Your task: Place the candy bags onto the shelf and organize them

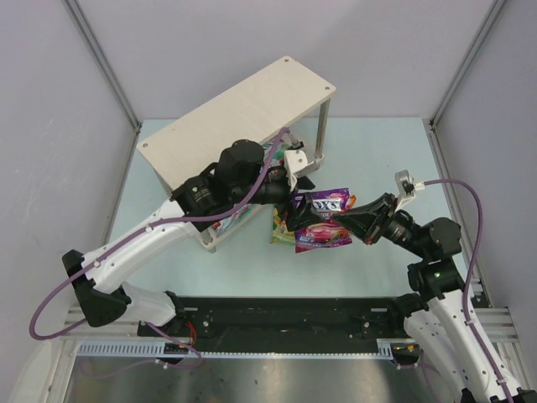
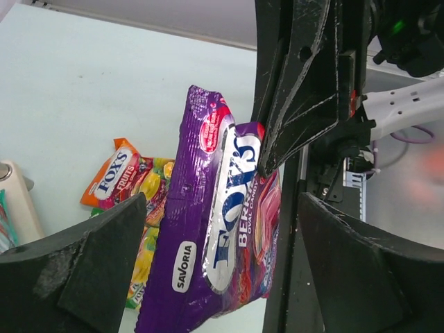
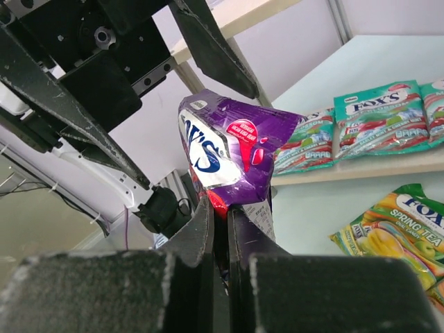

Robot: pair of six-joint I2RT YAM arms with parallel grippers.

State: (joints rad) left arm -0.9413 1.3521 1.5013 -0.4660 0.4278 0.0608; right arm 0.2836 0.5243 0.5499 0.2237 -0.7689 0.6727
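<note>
The purple candy bag (image 3: 222, 146) is held up off the bench in front of the shelf (image 1: 243, 101), clamped by one end in the right claw (image 3: 220, 208); the left claw (image 2: 222, 201), jaws wide apart, straddles it, the bag's long axis crossing the line between them.

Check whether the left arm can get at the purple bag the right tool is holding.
Probably yes. The left tool stands open, and the purple bag appears lined up between its fingers with nothing in the way; the right tool pinches only one end.
</note>
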